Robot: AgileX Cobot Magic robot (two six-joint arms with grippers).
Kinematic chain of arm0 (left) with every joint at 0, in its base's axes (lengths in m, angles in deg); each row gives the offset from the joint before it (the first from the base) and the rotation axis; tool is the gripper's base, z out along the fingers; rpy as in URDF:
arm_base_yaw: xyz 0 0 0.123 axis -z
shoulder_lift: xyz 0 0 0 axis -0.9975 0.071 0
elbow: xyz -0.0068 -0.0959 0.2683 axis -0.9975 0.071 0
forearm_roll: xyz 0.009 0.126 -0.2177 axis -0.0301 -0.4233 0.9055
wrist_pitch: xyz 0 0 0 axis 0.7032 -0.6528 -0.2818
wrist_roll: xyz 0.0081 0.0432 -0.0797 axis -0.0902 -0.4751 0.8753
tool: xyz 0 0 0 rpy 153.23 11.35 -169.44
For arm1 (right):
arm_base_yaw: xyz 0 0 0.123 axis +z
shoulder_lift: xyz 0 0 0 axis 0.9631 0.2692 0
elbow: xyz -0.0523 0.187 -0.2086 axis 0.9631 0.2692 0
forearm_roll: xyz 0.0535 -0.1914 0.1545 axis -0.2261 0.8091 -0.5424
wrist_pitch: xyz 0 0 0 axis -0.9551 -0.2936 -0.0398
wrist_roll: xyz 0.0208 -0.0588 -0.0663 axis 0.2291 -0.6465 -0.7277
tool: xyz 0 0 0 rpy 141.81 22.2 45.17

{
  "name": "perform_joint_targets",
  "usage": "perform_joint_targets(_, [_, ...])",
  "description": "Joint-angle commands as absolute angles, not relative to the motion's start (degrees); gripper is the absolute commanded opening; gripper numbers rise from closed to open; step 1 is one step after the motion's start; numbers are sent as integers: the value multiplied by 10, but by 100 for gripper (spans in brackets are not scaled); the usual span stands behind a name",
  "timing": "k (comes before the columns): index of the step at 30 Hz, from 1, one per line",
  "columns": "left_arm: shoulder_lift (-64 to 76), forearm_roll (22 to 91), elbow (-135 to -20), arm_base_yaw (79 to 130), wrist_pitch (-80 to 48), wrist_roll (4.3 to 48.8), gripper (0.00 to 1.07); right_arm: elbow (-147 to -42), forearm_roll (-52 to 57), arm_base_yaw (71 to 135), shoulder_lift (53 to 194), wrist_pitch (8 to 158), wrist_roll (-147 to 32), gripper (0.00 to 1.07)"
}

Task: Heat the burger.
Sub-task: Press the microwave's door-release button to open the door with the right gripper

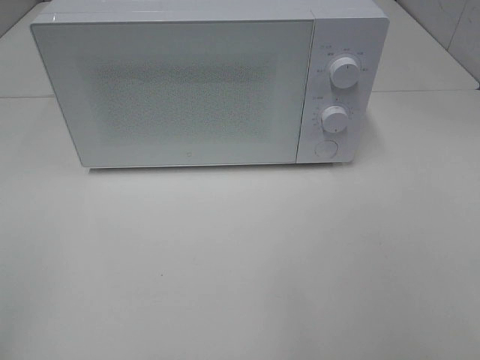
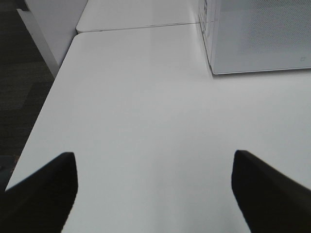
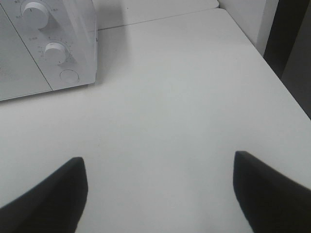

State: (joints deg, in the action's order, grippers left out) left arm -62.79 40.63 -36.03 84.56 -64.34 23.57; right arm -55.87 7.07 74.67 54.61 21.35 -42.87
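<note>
Microwave (image 1: 195,82) stands far back on table (image 1: 240,262).

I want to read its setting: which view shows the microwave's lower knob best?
Exterior high: the lower knob faces the camera squarely. Right wrist shows it from a slant; left wrist does not show it.

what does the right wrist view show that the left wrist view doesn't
Only the right wrist view: the upper knob, lower knob and round button, plus the right tool, open and empty. Only the left wrist view: the vented side wall, the small mark low on the door, and the left tool, also open. Both: the microwave on the white table.
</note>
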Motion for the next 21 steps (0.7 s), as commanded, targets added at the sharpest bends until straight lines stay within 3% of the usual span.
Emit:
perform_joint_targets(1, [-639,407,-359,844,-642,239,80,-558,74,746,530,222,-426,76])
perform_joint_targets(14, [-639,407,-359,844,-642,239,80,-575,70,746,542,252,-426,76])
perform_joint_targets(21, [-639,407,-359,844,-642,239,80,-578,70,746,616,321,-426,76])
